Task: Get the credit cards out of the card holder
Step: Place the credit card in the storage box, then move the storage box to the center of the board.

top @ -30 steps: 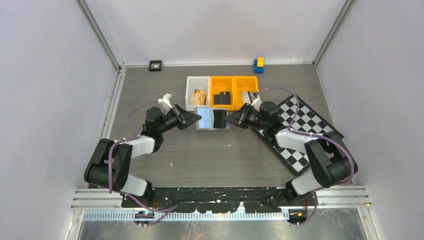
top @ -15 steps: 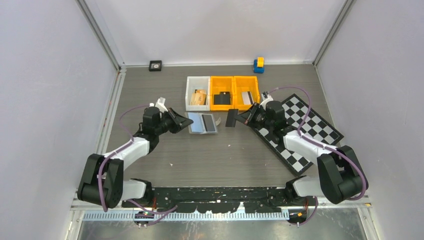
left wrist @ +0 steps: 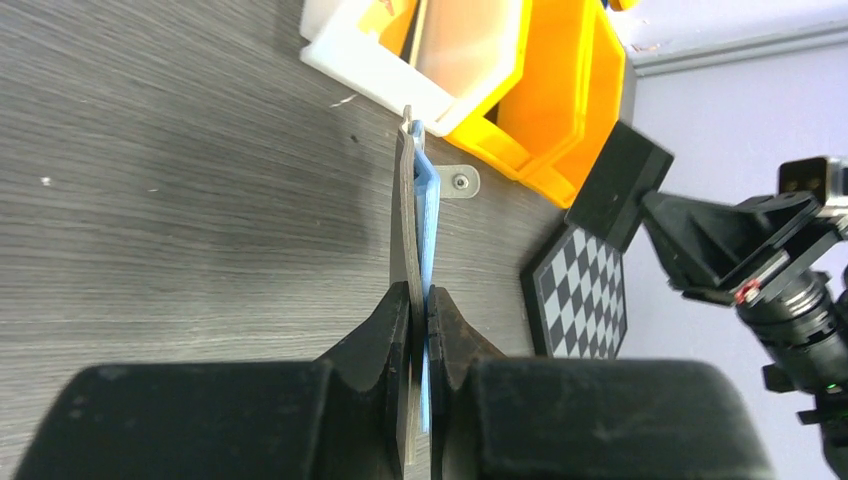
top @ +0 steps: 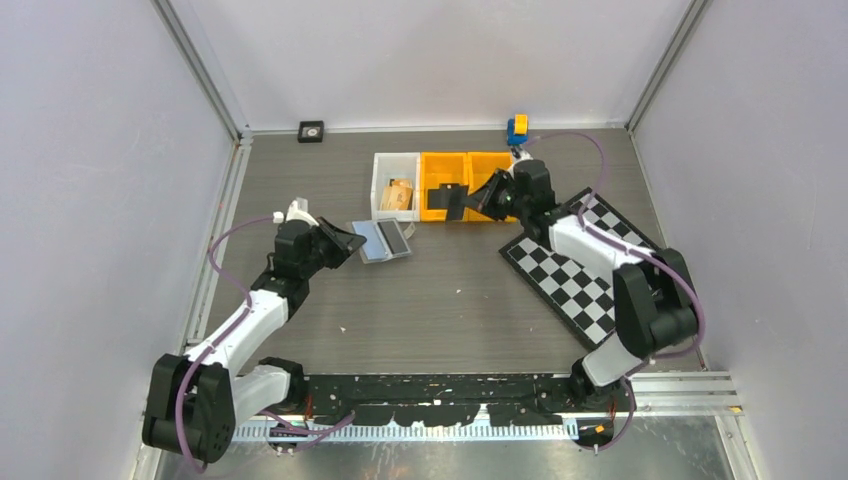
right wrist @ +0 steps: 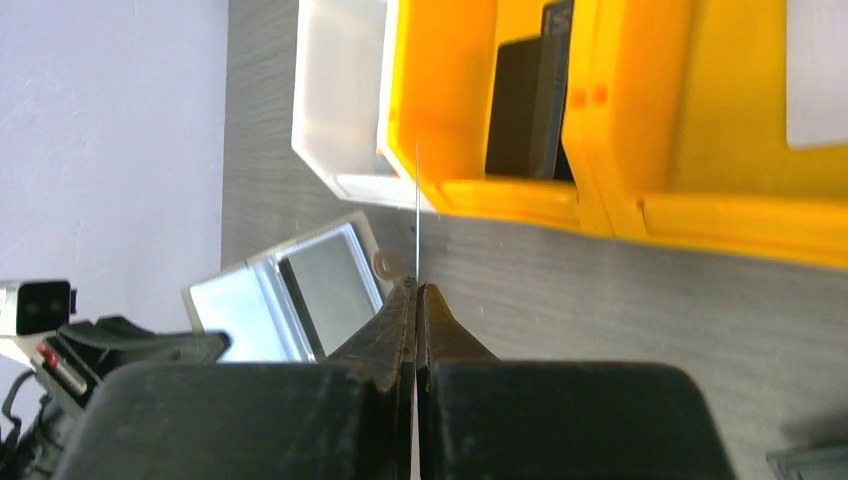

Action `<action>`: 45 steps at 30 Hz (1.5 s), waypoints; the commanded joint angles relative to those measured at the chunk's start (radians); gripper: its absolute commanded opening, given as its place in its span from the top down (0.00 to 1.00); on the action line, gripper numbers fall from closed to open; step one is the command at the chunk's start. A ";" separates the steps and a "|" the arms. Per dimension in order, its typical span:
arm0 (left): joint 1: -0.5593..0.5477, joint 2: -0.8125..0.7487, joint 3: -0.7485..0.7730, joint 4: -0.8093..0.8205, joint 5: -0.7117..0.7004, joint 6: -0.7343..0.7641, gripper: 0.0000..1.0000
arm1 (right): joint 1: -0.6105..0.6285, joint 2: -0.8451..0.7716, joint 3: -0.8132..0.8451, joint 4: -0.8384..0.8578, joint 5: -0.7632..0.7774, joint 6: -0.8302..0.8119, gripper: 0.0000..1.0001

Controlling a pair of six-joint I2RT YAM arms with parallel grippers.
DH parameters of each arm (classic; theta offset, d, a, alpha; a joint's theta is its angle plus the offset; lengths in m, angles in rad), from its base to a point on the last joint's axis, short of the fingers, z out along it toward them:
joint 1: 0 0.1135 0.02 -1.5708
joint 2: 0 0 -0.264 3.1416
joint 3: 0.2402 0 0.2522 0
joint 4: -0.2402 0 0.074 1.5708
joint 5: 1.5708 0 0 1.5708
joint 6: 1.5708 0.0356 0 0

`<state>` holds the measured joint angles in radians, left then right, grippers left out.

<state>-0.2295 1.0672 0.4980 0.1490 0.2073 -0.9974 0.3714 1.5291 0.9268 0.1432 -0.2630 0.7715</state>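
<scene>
Left tool (top: 350, 243) is pinched tight on the edge of the card holder (top: 382, 240), left of centre in the overhead view. The wrist view has both fingers (left wrist: 385, 330) pressed together on it, with the grey cover and blue-grey lining running edge-on up the frame. From above, the holder is folded out, pale pockets facing up, just below the white bin (top: 378, 185). Whether it rests on the table (top: 440, 300) or hangs just off it, I cannot tell.

Over to the right tool (top: 474, 199), up near the top centre: it's clamped on a black card (top: 456, 204), held out at the front of the middle orange bin (top: 443, 157) and well apart from the holder. On its own wrist camera that card is a hairline, seen edge-on, rising from the closed fingertips towards the bin's front wall.

Inside that same bin sits a second black card (right wrist: 525, 105). Next door, towards the right of the frame, the other orange bin (top: 490, 157) shows a pale grey card (right wrist: 815, 70). Something tan lies in the white bin.

The chessboard (top: 585, 275) lies at the right, under the right arm.
</scene>
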 commanded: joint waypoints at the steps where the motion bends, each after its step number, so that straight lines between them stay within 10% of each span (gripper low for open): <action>1: 0.002 -0.028 -0.014 -0.004 -0.064 -0.004 1.00 | -0.002 0.129 0.211 -0.080 -0.003 -0.075 0.99; 16: 0.002 -0.001 -0.008 0.015 -0.028 -0.009 1.00 | -0.002 0.557 0.745 -0.375 -0.043 -0.204 0.96; 29: 0.002 0.010 -0.012 0.049 0.015 -0.007 1.00 | 0.005 0.378 0.640 -0.423 0.039 -0.161 0.69; 37: 0.002 0.085 -0.015 0.167 0.134 -0.010 1.00 | 0.087 0.112 0.370 -0.377 0.225 -0.194 0.21; 45: 0.002 0.097 -0.014 0.179 0.144 0.001 1.00 | 0.088 0.297 0.542 -0.495 0.524 -0.235 0.16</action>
<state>-0.2295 1.1809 0.4801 0.2394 0.3225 -1.0061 0.4686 1.7100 1.3666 -0.2924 0.0643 0.5720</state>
